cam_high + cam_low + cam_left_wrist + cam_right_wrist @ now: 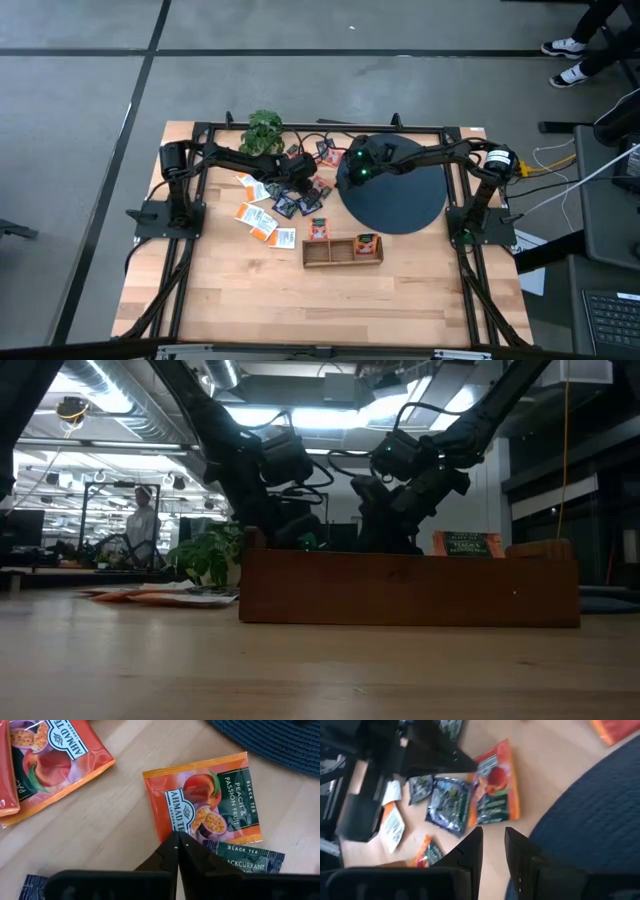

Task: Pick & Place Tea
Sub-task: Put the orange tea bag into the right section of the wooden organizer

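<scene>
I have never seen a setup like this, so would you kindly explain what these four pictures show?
Two dark robot arms work at a wooden table. One picture looks straight down, one looks level across the table top, and two come from cameras on the arms' wrists. Tea packets lie scattered by a small plant, next to a black disc and a wooden tray holding one packet. The left gripper, jaws shut and empty, points at a peach packet. The right gripper, jaws slightly apart, hovers at the disc's edge holding nothing.
</scene>
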Controlling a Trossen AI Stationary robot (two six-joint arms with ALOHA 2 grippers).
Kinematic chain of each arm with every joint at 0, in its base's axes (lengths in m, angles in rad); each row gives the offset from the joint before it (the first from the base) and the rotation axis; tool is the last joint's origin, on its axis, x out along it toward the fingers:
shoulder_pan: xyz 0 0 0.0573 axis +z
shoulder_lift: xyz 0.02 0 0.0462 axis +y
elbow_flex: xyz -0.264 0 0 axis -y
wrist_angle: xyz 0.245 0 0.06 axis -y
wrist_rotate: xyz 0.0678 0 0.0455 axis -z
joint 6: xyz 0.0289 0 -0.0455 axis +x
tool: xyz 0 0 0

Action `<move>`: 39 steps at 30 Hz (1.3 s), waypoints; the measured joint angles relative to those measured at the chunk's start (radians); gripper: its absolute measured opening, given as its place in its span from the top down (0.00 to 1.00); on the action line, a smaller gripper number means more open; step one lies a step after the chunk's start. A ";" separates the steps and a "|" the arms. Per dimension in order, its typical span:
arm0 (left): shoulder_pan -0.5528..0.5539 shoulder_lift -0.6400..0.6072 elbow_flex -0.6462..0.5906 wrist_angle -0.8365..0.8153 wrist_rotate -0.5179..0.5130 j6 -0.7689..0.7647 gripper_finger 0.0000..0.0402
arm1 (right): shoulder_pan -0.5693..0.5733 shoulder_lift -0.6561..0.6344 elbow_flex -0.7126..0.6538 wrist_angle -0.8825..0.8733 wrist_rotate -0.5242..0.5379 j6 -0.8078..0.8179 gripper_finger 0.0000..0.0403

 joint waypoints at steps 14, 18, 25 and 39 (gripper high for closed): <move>-0.010 0.002 -0.003 -0.004 -0.002 -0.003 0.99 | -0.004 0.148 0.056 0.031 -0.066 0.001 0.62; -0.014 0.002 -0.003 -0.004 -0.004 -0.008 0.99 | -0.004 0.156 0.076 0.030 -0.045 0.001 0.52; -0.015 0.002 -0.004 0.001 -0.003 -0.011 0.99 | -0.006 0.157 0.089 0.027 -0.047 0.002 0.47; -0.016 0.004 -0.004 0.069 0.008 -0.057 1.00 | -0.007 0.157 0.089 0.026 -0.058 0.002 0.68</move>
